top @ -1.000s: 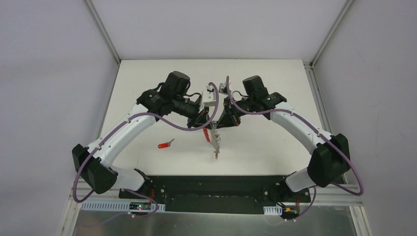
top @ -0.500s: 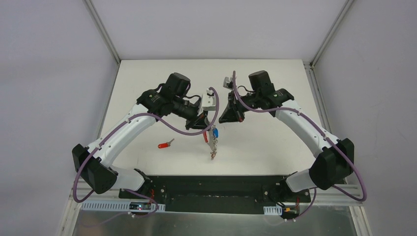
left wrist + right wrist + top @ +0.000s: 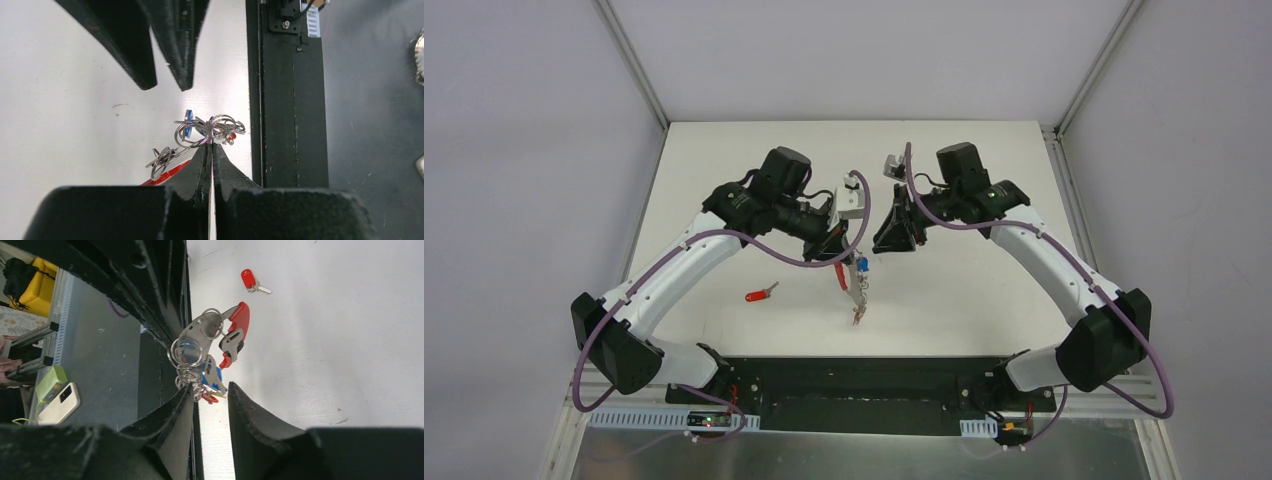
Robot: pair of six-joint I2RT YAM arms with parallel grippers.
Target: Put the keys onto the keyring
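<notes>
Top view: left gripper [image 3: 846, 250] is pinched on the keyring [image 3: 858, 285], which hangs in the air over the tabletop [image 3: 964, 300], front-middle. Right gripper [image 3: 894, 232] is just beside the bunch, jaws apart, holding nothing. Red key [image 3: 760, 294] lies loose on the tabletop, well apart from the bunch on the left side. Risk: the keys are held only by a ring, and the arms sit close enough together to bump

Left wrist view: left gripper [image 3: 210, 148] jaws are pressed together on thin ring wire, with the rest of the keyring [image 3: 210, 129] bunched past the tips. Hold looks slim. A nudge from the right gripper [image 3: 165, 87] could twist the ring or pull it out, dropping the bunch

Right wrist view: right gripper [image 3: 210, 390] jaws are spread. The lowest tags [image 3: 212, 380] hang right by one fingertip, can't tell if touching. Closing here would likely catch tags, not a ring, and tangle the lot. Red band [image 3: 241, 320] sticks out sideways and may snag. The red key [image 3: 248, 279] lies flat and far off, so a pick there may scrape the tabletop or shove the key away
</notes>
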